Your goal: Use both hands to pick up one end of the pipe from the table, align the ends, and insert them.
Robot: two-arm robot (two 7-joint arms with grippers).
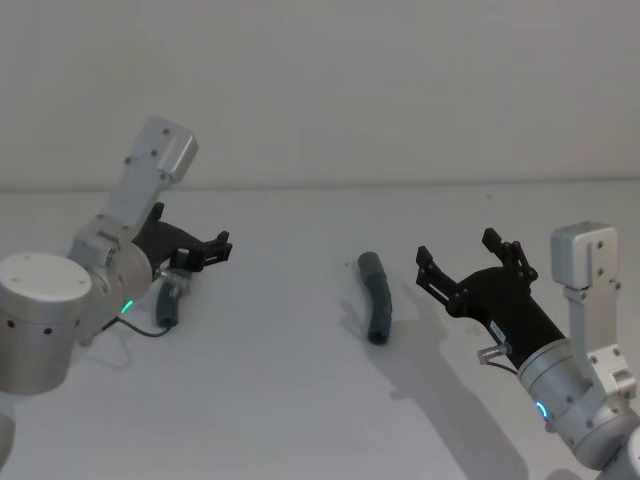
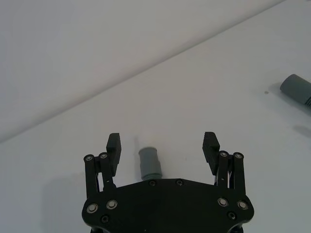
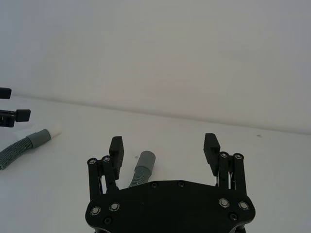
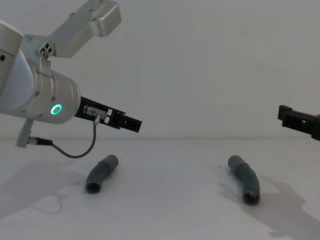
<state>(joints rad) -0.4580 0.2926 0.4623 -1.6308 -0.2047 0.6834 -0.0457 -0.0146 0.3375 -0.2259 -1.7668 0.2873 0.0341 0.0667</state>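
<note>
Our left gripper (image 2: 162,141) and right gripper (image 3: 163,142) hang with jaws spread, each aimed at its own piece — grey-cuffed piece (image 3: 26,143) left, grey-cuffed piece (image 4: 244,180) right, well apart on the table (image 1: 300,410). We should pinch the ribbed bodies, leaving both ends free.

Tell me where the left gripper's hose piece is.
Head view: the left gripper's hose piece lies on the table at left, below the left tool, apart from the other piece.
</note>
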